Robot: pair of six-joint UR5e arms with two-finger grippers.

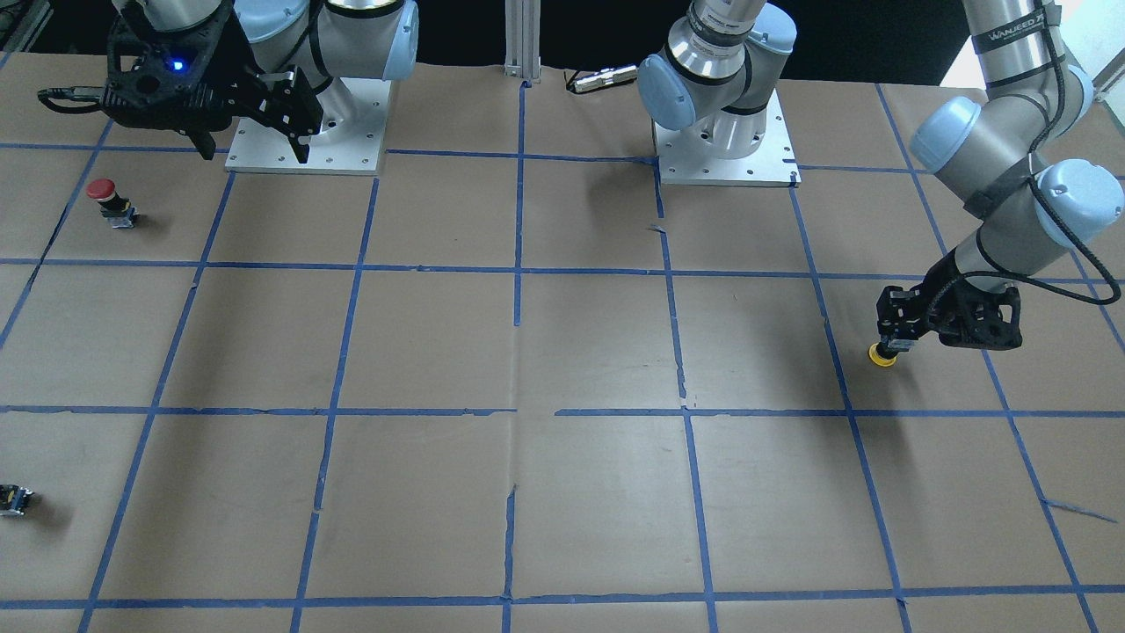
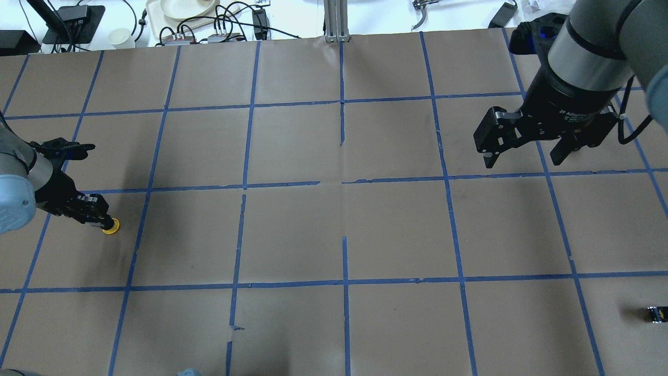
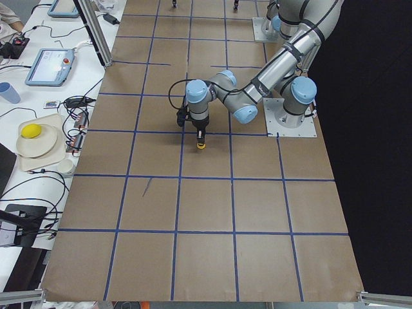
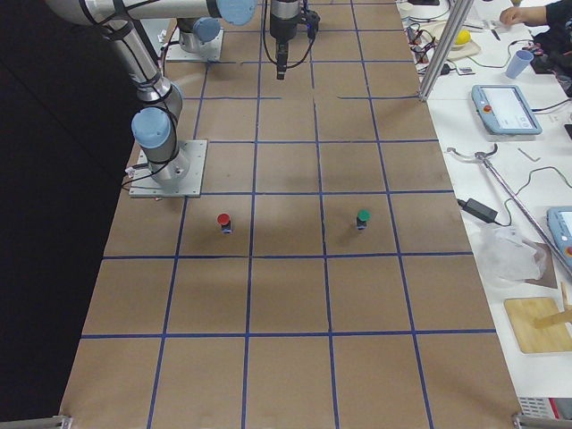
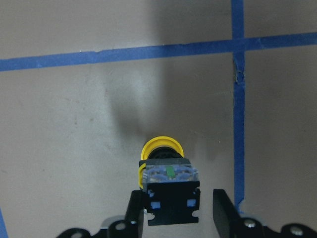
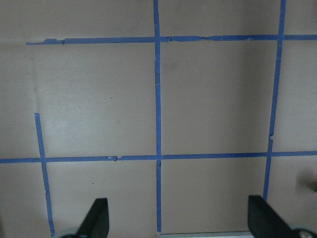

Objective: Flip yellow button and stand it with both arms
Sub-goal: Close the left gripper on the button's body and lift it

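The yellow button stands upside down, with its yellow cap on the brown table and its grey-black block pointing up. It also shows in the front view and the overhead view. My left gripper straddles the block from above. One finger touches the block and the other finger stands a small gap away, so the jaws are slightly open. My right gripper hangs wide open and empty, high above the table's other end, far from the button.
A red-capped button stands near the right arm's base plate. A green-capped button stands beside it. Cables and dishes lie beyond the far edge.
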